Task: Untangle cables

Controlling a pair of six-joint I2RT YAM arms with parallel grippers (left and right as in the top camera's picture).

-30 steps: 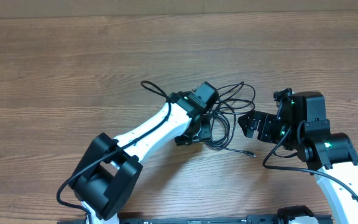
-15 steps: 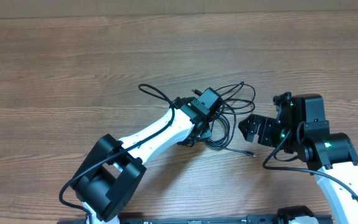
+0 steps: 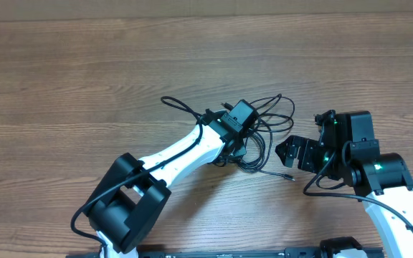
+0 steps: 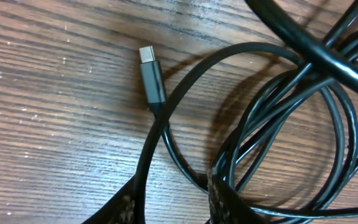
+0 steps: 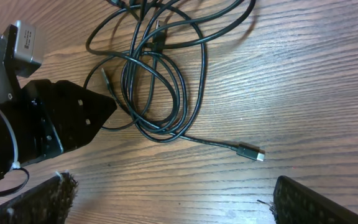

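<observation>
Nearest me, right side: right claw point(image 5: 173, 182) spread full wide, hung well above bare worktop point(image 3: 84, 72), nothing between its fingers. It faces the tangle from the right and stands off from it. My guess is that it is parked there so as not to crowd the other arm, and placed to take a free tail when wanted.

Just ahead of it: a loose plug point(image 5: 249, 151) on a single strand that runs out of the bundle toward my side. It lies flat, touching nothing else. I judge it the easiest end to draw out.

Centre: left claw point(image 4: 174, 190) down at the near-left edge of the cables point(image 5: 180, 93). Tips drawn part-way in, a strip of wood showing between them. The coil's strands run hard against the tip on the coil's side. Whether any strand is nipped lower down I cannot tell, as that part is out of frame. Wrist set low, likely to single out one strand rather than grab the lot.

Beside those tips: second plug point(image 4: 152, 78), flat on the wood, its cord curving back into the coil.

Beyond: the cables sit mid-worktop between both arms, within reach of each. Several turns lie stacked as a rough coil, wider loops reach out to the far side, and one strand crosses over the rest. Not yet untangled.
</observation>
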